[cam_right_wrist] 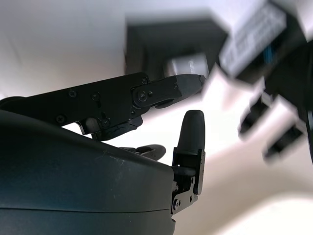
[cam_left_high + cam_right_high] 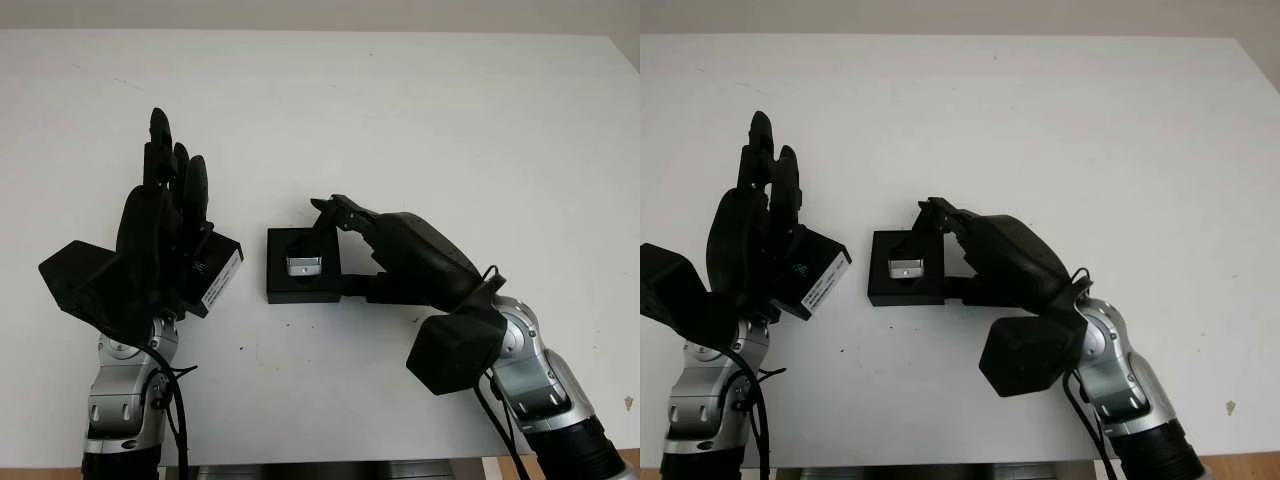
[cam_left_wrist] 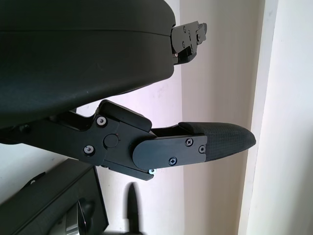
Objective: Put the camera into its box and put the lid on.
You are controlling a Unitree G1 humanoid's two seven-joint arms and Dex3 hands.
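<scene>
Now the camera (image 2: 303,265) lies inside the box (image 2: 303,290); your right hand (image 2: 345,215), holding nothing, is just beside it. Bring over the lid (image 2: 212,272), lying on the table by your open left hand (image 2: 165,225), squarely.

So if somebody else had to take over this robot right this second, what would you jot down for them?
Left hand: over the table's left side, open, with the lid resting on the table beside it.
Right hand: open, at the right edge of the box, fingertips over it.
Box: mid-table, uncovered, with the camera sitting inside.
Done: camera appears in place.
Left: draw the right hand away, bring the lid over and set it on the box.
</scene>
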